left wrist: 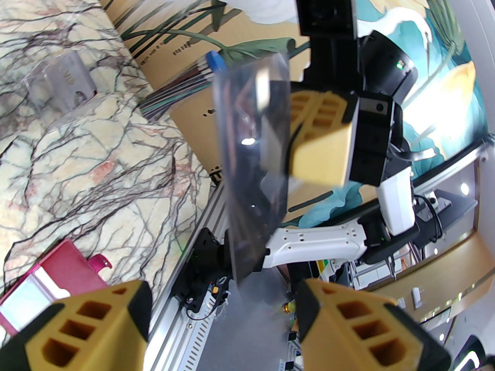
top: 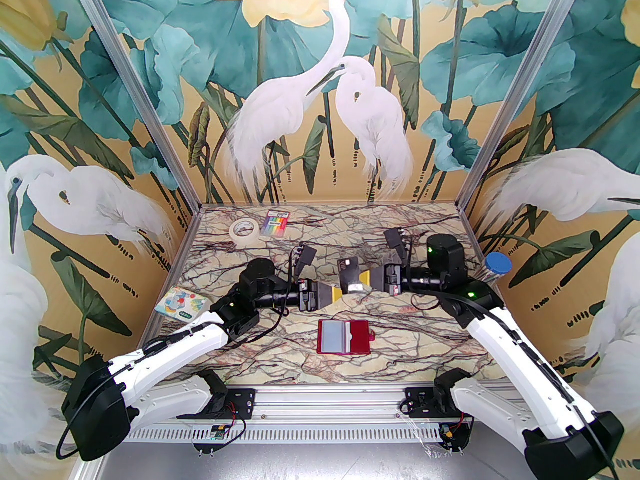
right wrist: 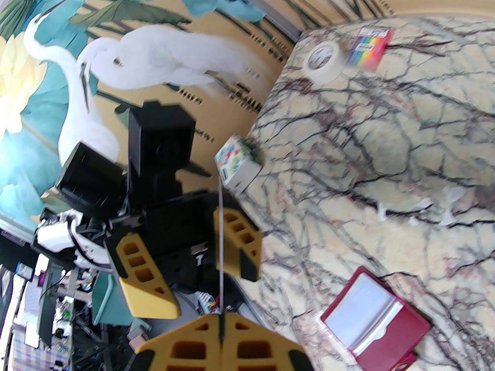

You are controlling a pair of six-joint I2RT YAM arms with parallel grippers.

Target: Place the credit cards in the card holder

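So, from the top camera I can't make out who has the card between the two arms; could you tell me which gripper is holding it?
Observer: The right gripper is shut on the card. The right wrist camera shows the card edge-on, pinched in its grip.
Operator: Thank you. Has the left gripper closed on it as well?
Observer: No. The left wrist camera shows the left gripper open wide, with the card's lower end near the gap. I can't tell whether it touches the card.
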